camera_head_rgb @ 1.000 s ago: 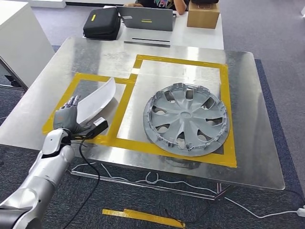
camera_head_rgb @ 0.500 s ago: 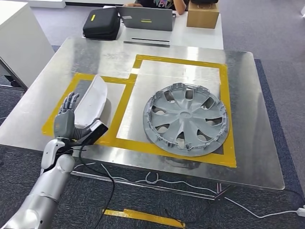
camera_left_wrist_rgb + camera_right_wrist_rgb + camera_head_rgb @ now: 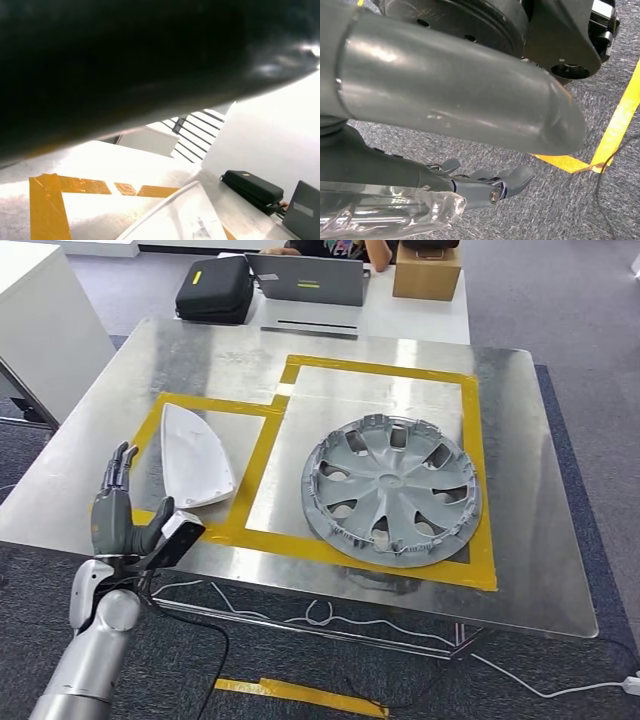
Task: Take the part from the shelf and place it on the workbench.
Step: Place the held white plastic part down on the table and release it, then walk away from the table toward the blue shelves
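The white curved part point(image 3: 192, 455) lies flat on the metal workbench point(image 3: 528, 540), inside the left yellow-taped rectangle. The left wrist view shows its pale edge point(image 3: 181, 217) close by, beside the yellow tape. My left hand point(image 3: 121, 510) hovers at the bench's front-left edge, fingers spread and pointing up, holding nothing, a short gap away from the part. In the right wrist view my right hand point(image 3: 444, 100) hangs over the grey carpet with its fingers point(image 3: 501, 182) stretched out and nothing in them.
A grey wheel cover point(image 3: 391, 490) fills the right taped square. Behind the bench stand a black case point(image 3: 215, 287), a laptop point(image 3: 306, 278) and a cardboard box point(image 3: 426, 270), with a person point(image 3: 340, 248) seated there. A white cabinet point(image 3: 38, 320) stands at left. Cables and yellow tape point(image 3: 302, 695) lie on the floor.
My left hand has let go of the white part and drawn back toward the front-left edge. The part went from tilted in the hand to lying flat in the taped rectangle.
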Action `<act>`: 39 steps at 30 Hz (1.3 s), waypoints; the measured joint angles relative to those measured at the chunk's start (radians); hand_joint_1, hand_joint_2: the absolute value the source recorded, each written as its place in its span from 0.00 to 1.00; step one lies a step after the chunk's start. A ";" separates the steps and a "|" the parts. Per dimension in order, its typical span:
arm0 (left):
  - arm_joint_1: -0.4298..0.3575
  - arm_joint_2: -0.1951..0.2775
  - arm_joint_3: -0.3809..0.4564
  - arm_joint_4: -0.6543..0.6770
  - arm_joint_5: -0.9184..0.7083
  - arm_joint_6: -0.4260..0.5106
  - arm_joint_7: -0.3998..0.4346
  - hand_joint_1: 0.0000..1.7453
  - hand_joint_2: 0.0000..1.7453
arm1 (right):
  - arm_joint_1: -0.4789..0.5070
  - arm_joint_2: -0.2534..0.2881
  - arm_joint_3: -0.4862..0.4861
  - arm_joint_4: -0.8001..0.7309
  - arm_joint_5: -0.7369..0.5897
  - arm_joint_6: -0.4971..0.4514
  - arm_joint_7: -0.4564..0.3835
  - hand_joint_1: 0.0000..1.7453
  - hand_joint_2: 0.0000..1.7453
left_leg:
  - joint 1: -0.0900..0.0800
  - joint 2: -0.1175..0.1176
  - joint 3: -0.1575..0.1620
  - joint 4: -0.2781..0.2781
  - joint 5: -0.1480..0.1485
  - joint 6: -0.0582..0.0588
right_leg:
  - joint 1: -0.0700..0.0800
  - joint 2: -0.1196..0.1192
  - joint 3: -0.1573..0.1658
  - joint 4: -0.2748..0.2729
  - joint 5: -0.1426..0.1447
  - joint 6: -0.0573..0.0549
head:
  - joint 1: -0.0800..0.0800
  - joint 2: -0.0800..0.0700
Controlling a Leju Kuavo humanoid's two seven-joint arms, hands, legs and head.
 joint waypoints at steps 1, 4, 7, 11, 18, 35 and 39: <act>0.012 0.000 0.004 -0.014 0.026 -0.004 -0.016 0.00 0.00 | 0.000 0.000 -0.001 0.000 -0.002 0.000 0.000 0.00 0.00 | 0.000 0.000 0.000 0.000 0.000 0.000 | 0.000 0.000 0.000 0.000 0.000 0.000 | 0.000 0.000; 0.072 0.000 0.020 -0.079 0.152 -0.039 -0.096 0.00 0.00 | 0.002 0.001 -0.007 0.000 -0.005 -0.002 -0.004 0.00 0.00 | 0.000 0.000 0.000 0.000 -0.001 0.001 | 0.000 0.001 0.000 0.000 0.000 0.000 | 0.000 0.000; 0.146 0.000 0.053 -0.155 0.288 -0.072 -0.192 0.00 0.00 | 0.003 0.003 -0.012 0.000 -0.007 -0.004 -0.012 0.00 0.00 | -0.002 0.001 0.000 0.003 -0.005 0.005 | -0.002 0.000 0.000 -0.002 -0.001 0.002 | 0.000 0.000; 0.228 -0.003 0.137 -0.215 0.426 -0.092 -0.281 0.00 0.00 | 0.004 0.008 -0.021 0.000 -0.011 -0.007 -0.016 0.00 0.00 | -0.005 0.000 0.000 0.008 -0.011 0.015 | -0.004 0.000 0.004 -0.004 -0.002 0.009 | 0.000 0.000; 0.286 -0.033 0.363 -0.220 0.625 -0.123 -0.347 0.00 0.00 | 0.008 0.011 -0.045 0.000 -0.025 -0.012 -0.016 0.00 0.00 | 0.005 0.009 0.006 -0.025 0.017 0.033 | -0.001 0.001 -0.067 0.183 -0.136 0.022 | 0.003 0.000; 0.293 -0.060 0.744 0.047 0.652 -0.049 -0.349 0.00 0.00 | 0.011 0.024 -0.092 0.000 -0.043 -0.020 -0.007 0.00 0.00 | 0.026 -0.002 -0.105 0.284 -0.176 -0.044 | 0.004 0.000 0.002 -0.019 0.022 -0.035 | -0.006 0.000; 0.278 -0.060 0.784 0.116 0.621 -0.034 -0.349 0.00 0.00 | 0.010 0.024 -0.099 0.000 -0.043 -0.021 -0.002 0.00 0.00 | 0.038 -0.006 0.066 0.104 -0.141 -0.046 | 0.004 0.003 -0.040 -0.016 0.057 -0.021 | -0.007 0.000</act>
